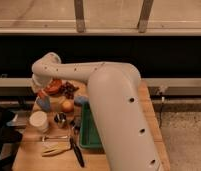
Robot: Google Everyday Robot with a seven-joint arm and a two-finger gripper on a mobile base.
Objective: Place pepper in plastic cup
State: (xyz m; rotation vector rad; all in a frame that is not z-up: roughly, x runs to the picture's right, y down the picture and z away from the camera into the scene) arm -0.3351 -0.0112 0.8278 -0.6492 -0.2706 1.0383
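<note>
- End effector [40, 90] is hanging low over the far-left part of the tabletop [30, 158], tucked under the arm's own wrist. You are not getting a view of whether it is spread, pressed together or pinching something, so: cannot tell.
- Pepper [52, 88] is showing as an orange-red curved streak. It is running off from the end effector toward the right of the view, touching it or just beside it. Held or lying loose: unclear.
- Plastic cup [43, 104], light blue, is sitting just below the end effector, on its near side.
- Round orange fruit [67, 106] is lying past the cup, further right.
- Handling, as a judgement: you are likely dealing with a light, firm, smooth-skinned thing, prone to swivelling in a pinch.
- Taking it near one end should be letting it hang tip-down into the narrow cup. A mid-body hold is risking it bridging the rim.
</note>
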